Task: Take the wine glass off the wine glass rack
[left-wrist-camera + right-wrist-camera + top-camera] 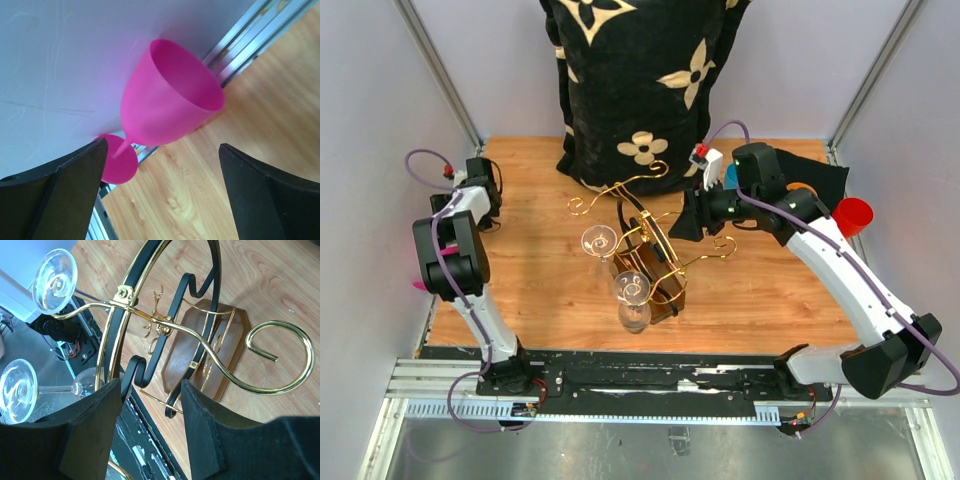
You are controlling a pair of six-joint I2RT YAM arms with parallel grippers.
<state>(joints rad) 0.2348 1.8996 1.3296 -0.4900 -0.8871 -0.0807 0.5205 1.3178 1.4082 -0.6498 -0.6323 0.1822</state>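
The wine glass rack (642,235), gold wire with scroll arms on a dark wooden base, stands mid-table. Two clear wine glasses hang upside down from it, one on the left (599,241) and one in front (632,290). My right gripper (686,222) is open and empty, just right of the rack's top. In the right wrist view the rack (165,325) lies beyond my open gripper (150,430), with the glass feet (55,275) at the left. My left gripper (438,275) is open and empty by the left wall, far from the rack.
A pink plastic goblet (170,95) lies against the left wall in front of the left gripper (162,195). A black flowered cushion (640,80) stands behind the rack. A red cup (853,215) and a black cloth (825,180) sit at the back right.
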